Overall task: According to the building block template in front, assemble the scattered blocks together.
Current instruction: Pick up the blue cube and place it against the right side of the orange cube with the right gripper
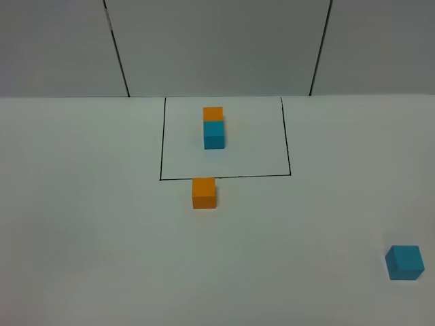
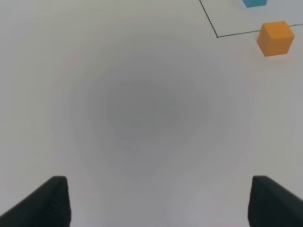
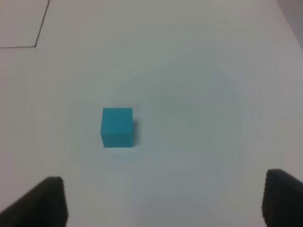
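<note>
1. The white table (image 1: 81,238) fills pretty much the whole overhead view, with grey wall panels behind its far edge.
2. On the far middle of it we've got the black frame (image 1: 163,136), a thin-lined rectangle.
3. The left gripper (image 2: 158,203) shows up only in its own wrist view. Its two dark fingers are spread wide apart over bare table, gripping nothing.
4. Same deal for the right gripper (image 3: 161,201): its fingers are wide apart and it's holding nothing.
5. The template (image 1: 213,125) sits inside the frame, toward its far side. It's the template's orange cube (image 1: 213,113) at the back and the template's teal cube (image 1: 214,134) touching it on the near side, in one row.
6. The loose orange cube (image 1: 204,193) sits just outside the frame's near line, a bit left of that line's middle. In the left wrist view it (image 2: 275,38) lies well ahead of the fingers and off to one side.
7. The loose teal cube (image 1: 405,262) is way over at the near right, well apart from the orange one. In the right wrist view it (image 3: 117,127) sits ahead of the open fingers, not between them.
</note>
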Controlling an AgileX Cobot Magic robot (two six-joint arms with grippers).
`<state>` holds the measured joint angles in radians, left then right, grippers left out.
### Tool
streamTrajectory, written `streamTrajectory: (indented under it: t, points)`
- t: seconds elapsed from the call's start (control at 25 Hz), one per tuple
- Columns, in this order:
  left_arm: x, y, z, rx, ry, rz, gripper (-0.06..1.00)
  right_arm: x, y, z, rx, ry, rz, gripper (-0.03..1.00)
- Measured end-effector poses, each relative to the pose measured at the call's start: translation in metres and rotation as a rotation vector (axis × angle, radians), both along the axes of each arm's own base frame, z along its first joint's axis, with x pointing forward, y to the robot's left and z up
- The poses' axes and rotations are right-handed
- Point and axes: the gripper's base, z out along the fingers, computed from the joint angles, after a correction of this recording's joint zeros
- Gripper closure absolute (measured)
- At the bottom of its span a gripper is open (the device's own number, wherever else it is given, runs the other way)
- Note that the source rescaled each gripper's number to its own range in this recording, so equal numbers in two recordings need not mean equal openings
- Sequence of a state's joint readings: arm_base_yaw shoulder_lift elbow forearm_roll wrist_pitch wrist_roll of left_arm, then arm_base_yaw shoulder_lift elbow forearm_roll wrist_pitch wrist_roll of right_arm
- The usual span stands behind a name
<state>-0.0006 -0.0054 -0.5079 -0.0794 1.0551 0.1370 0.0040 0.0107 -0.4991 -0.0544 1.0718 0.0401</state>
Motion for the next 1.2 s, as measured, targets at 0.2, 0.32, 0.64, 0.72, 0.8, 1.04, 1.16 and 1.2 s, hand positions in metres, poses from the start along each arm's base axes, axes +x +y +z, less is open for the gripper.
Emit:
streamTrajectory:
  t: [0.2,0.32,0.64,0.72,0.8,1.04,1.16,1.2]
  points:
    - [0.0001,0.0005,0.0,-0.025,0.002,0.022,0.22,0.0,0.0,0.0,0.0,0.0,0.0,0.27]
    - [0.0001,0.0007,0.0,-0.028,0.002,0.026,0.22,0.0,0.0,0.0,0.0,0.0,0.0,0.27]
    - [0.0001,0.0007,0.0,-0.03,0.002,0.027,0.22,0.0,0.0,0.0,0.0,0.0,0.0,0.27]
    - [0.0001,0.0007,0.0,-0.03,0.002,0.027,0.22,0.0,0.0,0.0,0.0,0.0,0.0,0.27]
    - [0.0002,0.0007,-0.0002,-0.03,0.003,0.027,0.22,0.0,0.0,0.0,0.0,0.0,0.0,0.27]
    - [0.0002,0.0007,-0.0002,-0.03,0.003,0.027,0.22,0.0,0.0,0.0,0.0,0.0,0.0,0.27]
    - [0.0002,0.0007,-0.0002,-0.03,0.003,0.027,0.22,0.0,0.0,0.0,0.0,0.0,0.0,0.27]
    - [0.0002,0.0007,-0.0002,-0.03,0.003,0.027,0.22,0.0,0.0,0.0,0.0,0.0,0.0,0.27]
